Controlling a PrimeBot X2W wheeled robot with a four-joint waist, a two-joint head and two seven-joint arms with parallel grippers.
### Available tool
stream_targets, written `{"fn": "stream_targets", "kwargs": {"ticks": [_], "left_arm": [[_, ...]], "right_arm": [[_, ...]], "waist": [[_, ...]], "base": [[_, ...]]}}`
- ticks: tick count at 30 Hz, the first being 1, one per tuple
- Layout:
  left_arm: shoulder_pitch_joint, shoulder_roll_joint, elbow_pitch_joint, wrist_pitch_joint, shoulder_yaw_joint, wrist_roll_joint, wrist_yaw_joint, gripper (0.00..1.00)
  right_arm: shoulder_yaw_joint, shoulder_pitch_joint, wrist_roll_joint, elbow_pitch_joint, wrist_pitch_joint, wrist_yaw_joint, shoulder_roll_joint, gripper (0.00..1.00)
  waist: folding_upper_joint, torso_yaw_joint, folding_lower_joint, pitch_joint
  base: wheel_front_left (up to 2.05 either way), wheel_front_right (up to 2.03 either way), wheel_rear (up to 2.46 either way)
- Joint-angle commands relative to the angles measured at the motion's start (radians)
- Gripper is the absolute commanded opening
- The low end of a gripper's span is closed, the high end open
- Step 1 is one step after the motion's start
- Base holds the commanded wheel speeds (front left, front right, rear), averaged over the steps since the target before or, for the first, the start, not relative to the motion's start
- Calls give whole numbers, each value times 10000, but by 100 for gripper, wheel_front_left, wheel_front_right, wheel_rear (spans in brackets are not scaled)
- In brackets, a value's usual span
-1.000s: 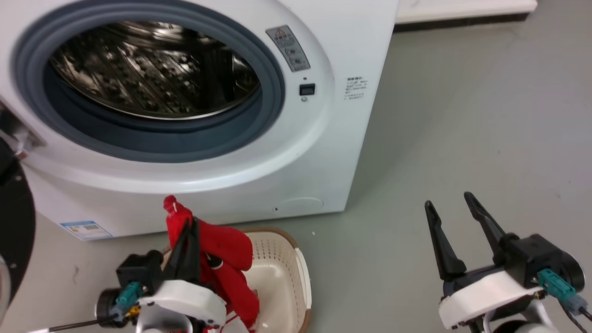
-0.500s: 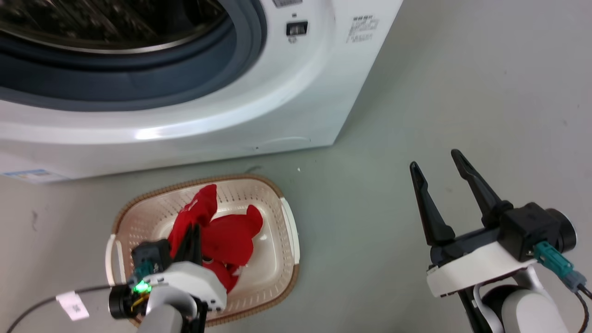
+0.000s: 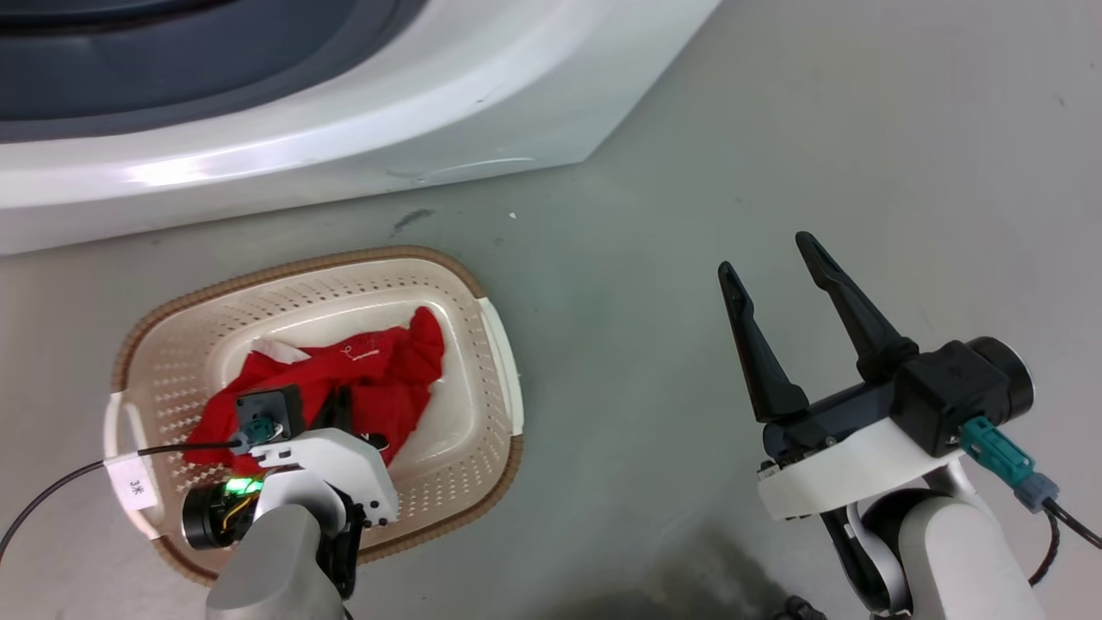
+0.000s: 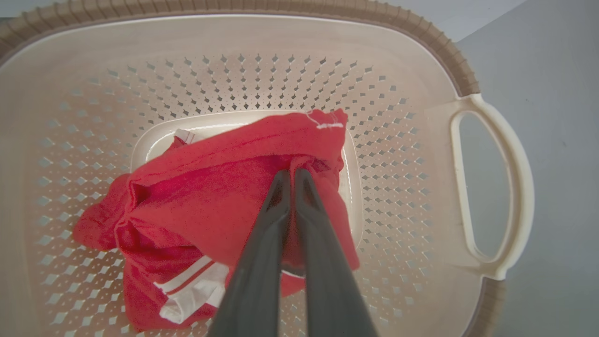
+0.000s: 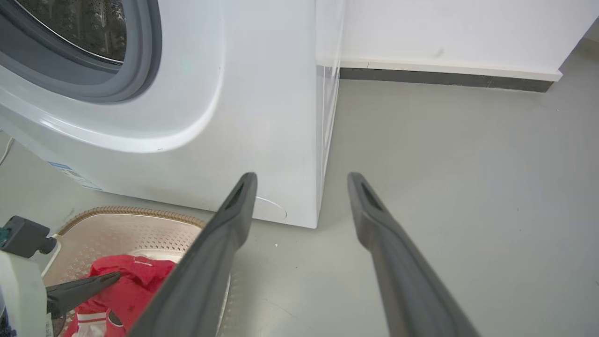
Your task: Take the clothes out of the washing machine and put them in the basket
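The washing machine [image 3: 362, 129] stands just beyond the basket [image 3: 284, 265] and is cut off by the top edge of the head view, which keeps its lower front and a strip of grey porthole rim; the right wrist view catches a corner of the drum. The clothes [image 3: 387, 366] lie on the bottom of the basket, their near part hidden behind the left arm's wrist. The left pincer [image 4: 291, 174] reaches down into the basket, fingers pressed almost together with a fold of the red fabric pinched at the tips. The right pincer [image 3: 766, 257] hangs over the floor [image 3: 861, 129], well to the right of the basket, fingers spread wide and holding nothing. A white tag [image 3: 135, 485] on the cable by the basket's left handle carries a short mark I cannot read surely; the blue sticker [image 5: 70, 173] low on the machine is too small to read
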Motion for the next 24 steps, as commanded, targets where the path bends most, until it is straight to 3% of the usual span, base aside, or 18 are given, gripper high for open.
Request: {"fn": "stream_targets", "kwargs": {"ticks": [1, 7, 8, 10, 17, 24], "left_arm": [[-176, 56, 215, -23, 66, -6, 69, 0], [-441, 141, 1332, -24, 77, -36, -36, 0], [-494, 143, 1478, -24, 65, -39, -84, 27], [-565, 114, 1666, -25, 71, -69, -116, 100], [-11, -121, 1383, -26, 67, -57, -263, 100], [847, -345, 158, -26, 249, -108, -458, 100]], "right_arm": [[41, -227, 43, 59, -94, -7, 17, 100], [86, -205, 102, 360, -268, -7, 19, 100], [73, -191, 111, 417, -281, -7, 19, 100], [-9, -151, 41, 532, -320, -7, 16, 100], [-377, 239, -120, 978, -300, -7, 16, 100], [-916, 984, -296, 980, -6, -7, 16, 100]], "waist": [[0, -249, -3, 249], [0, -385, -3, 260], [0, -384, -3, 210], [0, -347, -3, 21], [0, 115, -3, -1579], [0, 664, -3, -3415]], "base": [[0, 0, 0], [0, 0, 0], [0, 0, 0], [0, 0, 0], [0, 0, 0], [0, 0, 0]]}}
